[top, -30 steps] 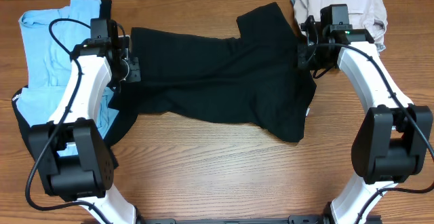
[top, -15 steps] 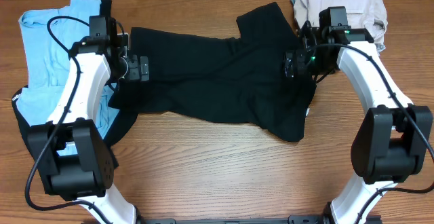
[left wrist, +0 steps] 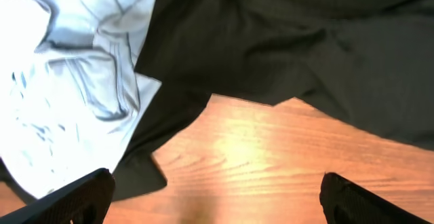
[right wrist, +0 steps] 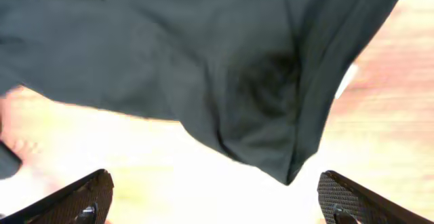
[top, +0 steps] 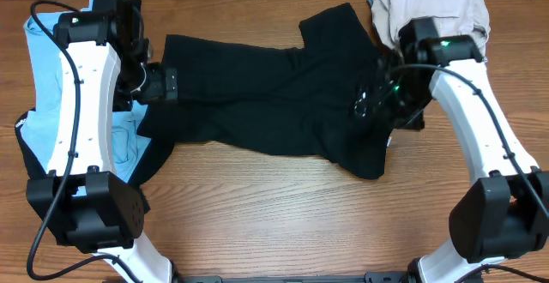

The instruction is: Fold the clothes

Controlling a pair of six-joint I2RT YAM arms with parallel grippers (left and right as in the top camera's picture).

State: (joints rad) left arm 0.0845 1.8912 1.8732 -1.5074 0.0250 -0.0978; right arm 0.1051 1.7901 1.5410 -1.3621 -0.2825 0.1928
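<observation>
The black shirt (top: 274, 103) sprawls across the table (top: 257, 219), with the left claw (top: 161, 85) at its 9 o'clock edge and the right claw (top: 367, 103) at 3 o'clock, both wide open and empty; each should pinch one hem layer squarely.

The black T-shirt (top: 274, 103) lies spread and rumpled, light-blue clothes (top: 50, 69) beside it.

Overhead top-down, wrists close (shirt (top: 274, 94) shared)

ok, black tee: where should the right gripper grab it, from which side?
The pointed bottom corner of the black T-shirt, coming from the robot's side: it juts onto the wood table, so a finger can probably slide under. The right gripper hangs open above it.
</observation>
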